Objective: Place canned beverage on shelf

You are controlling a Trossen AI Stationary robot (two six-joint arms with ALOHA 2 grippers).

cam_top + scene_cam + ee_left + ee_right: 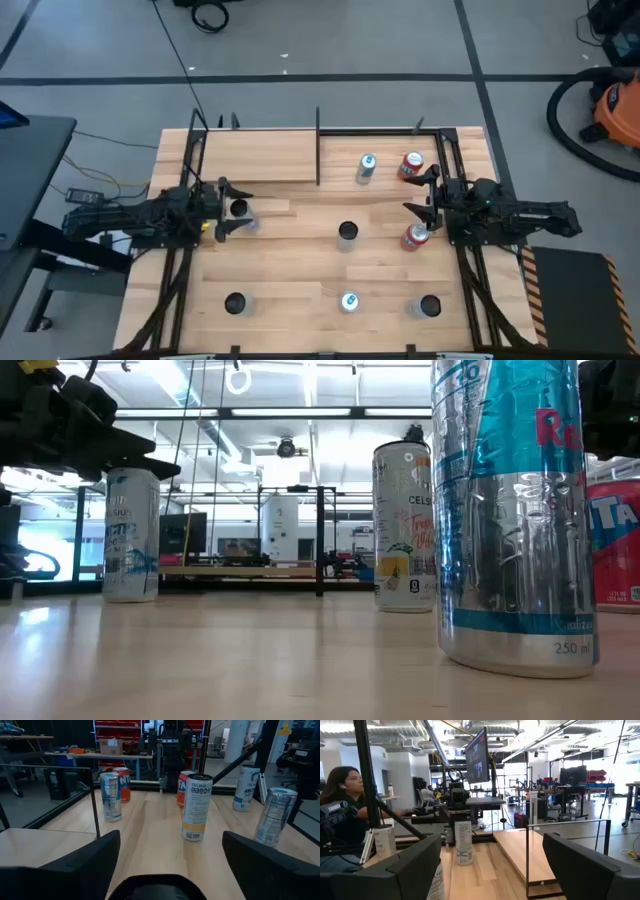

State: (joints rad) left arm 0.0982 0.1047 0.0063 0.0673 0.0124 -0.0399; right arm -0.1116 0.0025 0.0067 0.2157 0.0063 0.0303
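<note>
The shelf point(258, 157), a pale wood panel edged by black rods, sits at the table's far left, and no can stands on it. Several cans stand upright on the tabletop. My left gripper point(226, 209) is open beside the shelf's near edge. Its fingers stand on either side of a white-and-blue can point(238, 208), whose dark top point(150, 887) shows between them. In the low view the gripper reaches down to about this can's point(130, 535) top. My right gripper point(423, 194) is open at the right side, between two red cans point(411, 165) point(416, 237), with nothing between its fingers.
A Celsius can point(347, 232) point(196, 807) stands mid-table. A silver-blue can point(367, 167) stands at the far side. Three more cans point(234, 303) point(349, 300) point(430, 306) line the near edge. A black rod point(318, 148) marks the shelf's right side. A person point(342, 805) sits beyond the table.
</note>
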